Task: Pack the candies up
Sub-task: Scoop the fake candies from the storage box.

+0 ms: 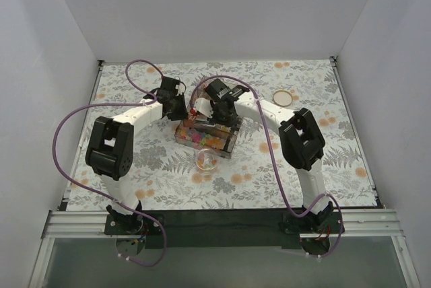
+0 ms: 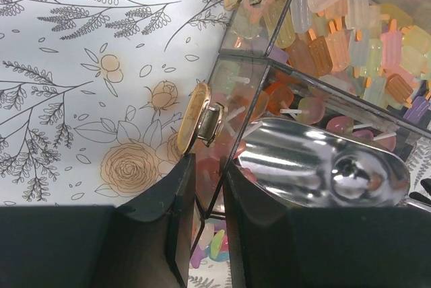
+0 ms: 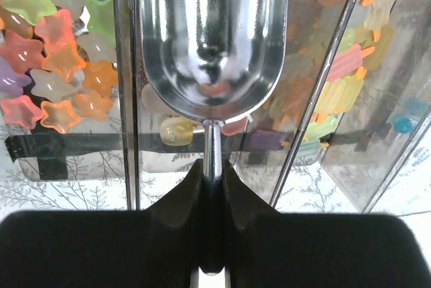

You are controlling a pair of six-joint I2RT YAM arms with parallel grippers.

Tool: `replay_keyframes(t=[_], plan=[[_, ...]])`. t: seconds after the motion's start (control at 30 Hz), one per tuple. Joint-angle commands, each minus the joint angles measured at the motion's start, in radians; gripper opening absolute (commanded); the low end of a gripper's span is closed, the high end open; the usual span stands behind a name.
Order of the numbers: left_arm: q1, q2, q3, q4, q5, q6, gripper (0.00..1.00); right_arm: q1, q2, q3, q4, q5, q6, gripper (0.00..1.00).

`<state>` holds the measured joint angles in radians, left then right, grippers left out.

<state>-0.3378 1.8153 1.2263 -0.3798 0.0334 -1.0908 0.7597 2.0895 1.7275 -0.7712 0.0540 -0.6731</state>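
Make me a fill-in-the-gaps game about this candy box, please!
The right gripper holds a shiny metal ____ by its handle. The candies on the left in the right wrist view are shaped like ____. The left gripper pinches a glass panel that has a ____ knob.
Missing words: scoop; stars; gold.

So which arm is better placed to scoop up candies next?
Right. The right gripper pinches the metal scoop by its handle, with its empty-looking bowl over the candies in the glass box. The left gripper is clamped on the box wall beside a gold knob, steadying it.
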Motion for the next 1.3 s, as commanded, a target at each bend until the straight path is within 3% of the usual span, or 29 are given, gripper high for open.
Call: replay_keyframes(t=[0.0,0.43,0.73,0.97,1.1,1.27], plan=[[-0.015,-0.025,0.041,0.058,0.059,-0.032,0.0,0.024,-0.014,0.012,-0.074,0.061,-0.039,0.01],[-0.015,0.022,0.015,0.047,0.04,-0.037,0.0,0.027,-0.103,-0.054,-0.103,0.078,-0.06,0.01],[-0.015,0.024,0.013,0.053,0.103,-0.047,0.0,0.085,0.092,0.162,-0.125,0.001,-0.071,0.01],[-0.023,0.016,-0.013,0.084,0.161,-0.072,0.0,0.092,0.175,0.285,-0.099,-0.202,-0.023,0.01],[-0.021,0.018,-0.019,0.085,0.161,-0.078,0.0,0.058,0.097,0.212,0.059,-0.352,0.047,0.01],[-0.021,0.015,-0.028,0.085,0.134,-0.078,0.0,-0.042,-0.064,-0.061,0.328,-0.502,0.164,0.01]])
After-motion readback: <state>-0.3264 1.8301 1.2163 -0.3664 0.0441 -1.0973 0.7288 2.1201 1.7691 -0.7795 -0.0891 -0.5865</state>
